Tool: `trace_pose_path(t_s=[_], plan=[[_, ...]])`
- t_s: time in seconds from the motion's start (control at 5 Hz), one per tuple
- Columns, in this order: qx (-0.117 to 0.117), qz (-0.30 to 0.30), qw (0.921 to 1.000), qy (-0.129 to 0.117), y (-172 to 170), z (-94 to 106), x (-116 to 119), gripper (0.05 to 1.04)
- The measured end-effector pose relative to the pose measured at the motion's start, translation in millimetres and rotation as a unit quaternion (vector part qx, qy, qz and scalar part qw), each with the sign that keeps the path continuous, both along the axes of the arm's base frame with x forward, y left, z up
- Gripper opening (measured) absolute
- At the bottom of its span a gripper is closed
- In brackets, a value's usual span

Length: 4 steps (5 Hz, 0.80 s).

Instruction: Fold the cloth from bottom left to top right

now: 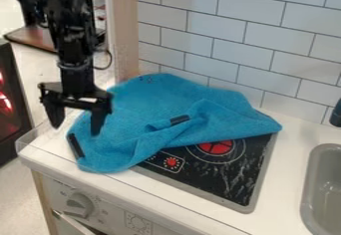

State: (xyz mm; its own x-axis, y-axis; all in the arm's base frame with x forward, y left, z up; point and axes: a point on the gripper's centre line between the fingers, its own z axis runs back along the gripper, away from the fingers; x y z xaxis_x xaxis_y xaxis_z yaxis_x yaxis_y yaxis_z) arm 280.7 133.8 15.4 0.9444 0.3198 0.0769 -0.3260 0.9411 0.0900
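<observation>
Countertop (286, 154) holds grey sink (310, 181) and blue cloth (146, 112) partly over stove (212, 175); hand (76, 129) hangs spread.

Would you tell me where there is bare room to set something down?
The white counter is bare between the cooktop and the sink, as is the cooktop's front right part. It is crowded at the view's left and back: the blue cloth spreads toward the tiled wall, and the gripper hangs at the cloth's left side.
</observation>
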Motion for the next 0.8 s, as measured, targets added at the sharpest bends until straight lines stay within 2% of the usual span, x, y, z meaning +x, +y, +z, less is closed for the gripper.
trace_pose_path(t_s=[0.2, 0.4, 0.6, 0.8], plan=[[-0.004, 0.001, 0.9999, 0.015, -0.5, -13.3, -2.0, 1.000], [0.005, -0.002, 0.9999, 0.016, 1.7, -17.8, -1.5, 1.000], [0.013, -0.003, 0.9995, 0.027, 3.5, -24.4, -2.4, 0.961], [0.019, -0.016, 0.9993, 0.029, 2.4, -24.9, -0.3, 0.722]])
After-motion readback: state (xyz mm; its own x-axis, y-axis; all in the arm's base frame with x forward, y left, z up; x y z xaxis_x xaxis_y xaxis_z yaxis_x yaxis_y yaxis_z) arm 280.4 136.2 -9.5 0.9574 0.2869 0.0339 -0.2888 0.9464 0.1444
